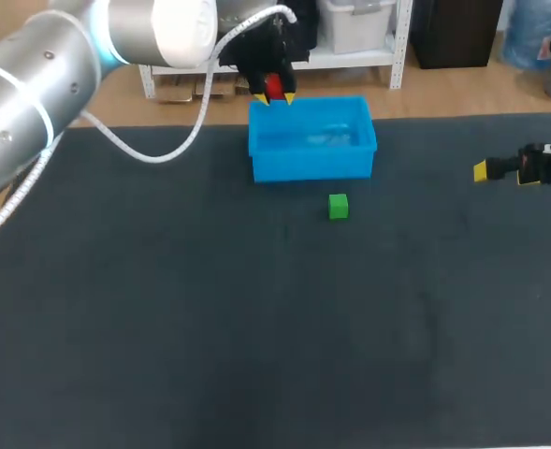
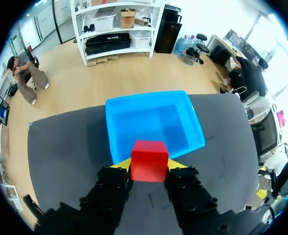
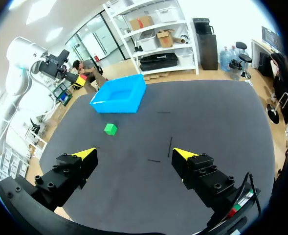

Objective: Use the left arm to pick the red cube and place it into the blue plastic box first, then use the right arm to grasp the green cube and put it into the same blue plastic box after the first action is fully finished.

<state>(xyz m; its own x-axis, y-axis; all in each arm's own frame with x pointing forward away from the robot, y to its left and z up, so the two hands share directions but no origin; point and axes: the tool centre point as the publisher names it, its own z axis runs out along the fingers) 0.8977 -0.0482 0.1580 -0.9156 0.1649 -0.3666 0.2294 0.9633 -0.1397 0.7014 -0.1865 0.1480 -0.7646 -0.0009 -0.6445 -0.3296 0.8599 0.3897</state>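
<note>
Over the blue plastic box's left rear corner, as the head camera sees it, the red cube hangs pinched between the left gripper's yellow tips, which press its two opposite faces. The left wrist view puts the cube about over the wall nearest the fingers, with the bare blue floor lying ahead.

That is where I judge the risk to be. Let go here, the cube could strike the rim and tumble outside onto the table. A hard, flat-faced block may also bounce off smooth plastic if dropped from height. A light box could slide if a finger nudges its wall.

The cube looks rigid, with crisp edges and a matte skin. The box is a glossy, shallow rectangle with rounded corners and thin walls.

Just in front of the box, apart from it, sits the green cube, small and square-edged, on the dark, dull, cloth-like tabletop. Well off to the right, the right gripper waits with fingers spread wide, holding nothing.
</note>
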